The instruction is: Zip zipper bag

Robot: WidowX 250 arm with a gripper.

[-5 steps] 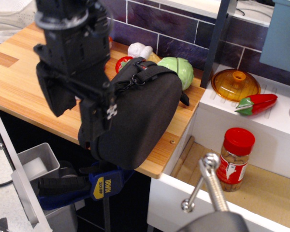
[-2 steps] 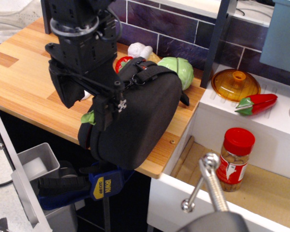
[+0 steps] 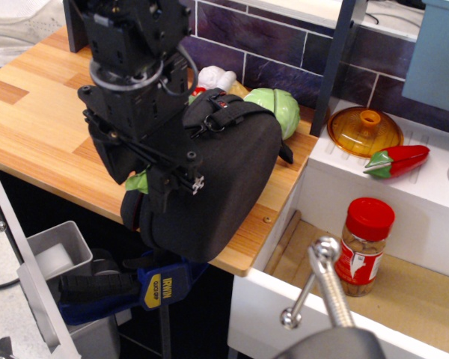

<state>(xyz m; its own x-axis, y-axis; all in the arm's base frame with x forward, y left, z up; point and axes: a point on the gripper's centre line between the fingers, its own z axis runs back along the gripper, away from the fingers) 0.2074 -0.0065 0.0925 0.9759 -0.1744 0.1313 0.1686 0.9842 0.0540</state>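
The zipper bag (image 3: 228, 168) is a large black rounded fabric case lying at the front right edge of the wooden table (image 3: 30, 127), partly overhanging it. Black straps and clips (image 3: 221, 105) sit on its top. My black gripper (image 3: 144, 179) hangs over the bag's left end, pointing down. Its two fingers (image 3: 114, 158) stand apart on either side of the small green tab (image 3: 138, 182) at the bag's edge. I cannot see the zipper line itself; the gripper hides that end of the bag.
Toy foods lie behind the bag: a green cabbage (image 3: 278, 108) and a white garlic (image 3: 216, 76). To the right are an orange lid (image 3: 364, 130), a red pepper (image 3: 396, 159) and a red-capped jar (image 3: 366, 243). A blue clamp (image 3: 162, 287) grips the table edge below.
My gripper has moved right and down toward the bag's left end. Its fingers now straddle the green tab. The bag has not moved.
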